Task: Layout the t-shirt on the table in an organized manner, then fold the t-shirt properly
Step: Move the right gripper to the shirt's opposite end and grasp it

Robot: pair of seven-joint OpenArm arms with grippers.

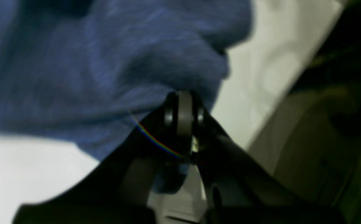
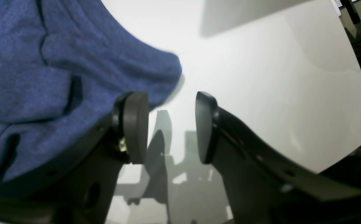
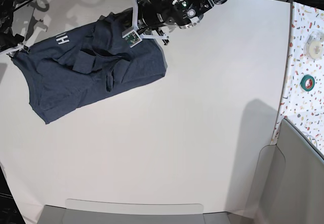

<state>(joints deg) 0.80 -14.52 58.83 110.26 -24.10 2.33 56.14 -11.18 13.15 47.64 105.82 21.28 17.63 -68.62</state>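
The dark blue t-shirt [image 3: 76, 77] lies rumpled at the far left of the white table [image 3: 202, 122], with white letters showing near its top left edge. My left gripper [image 3: 132, 34] reaches in from the top and is shut on a bunched fold of the t-shirt [image 1: 105, 62] at the garment's upper right. My right gripper [image 2: 169, 127] stands open well above the table [image 2: 261, 77] with nothing between its pads [image 2: 136, 127]. The t-shirt [image 2: 43, 62] lies just to its left, apart from the jaws. In the base view the right gripper [image 3: 17, 49] sits at the shirt's far left corner.
A speckled surface [image 3: 304, 26] runs along the right edge, carrying a green tape roll [image 3: 304, 82] and a pale roll [image 3: 315, 44]. Grey panels [image 3: 298, 173] stand at the bottom right and along the front edge.
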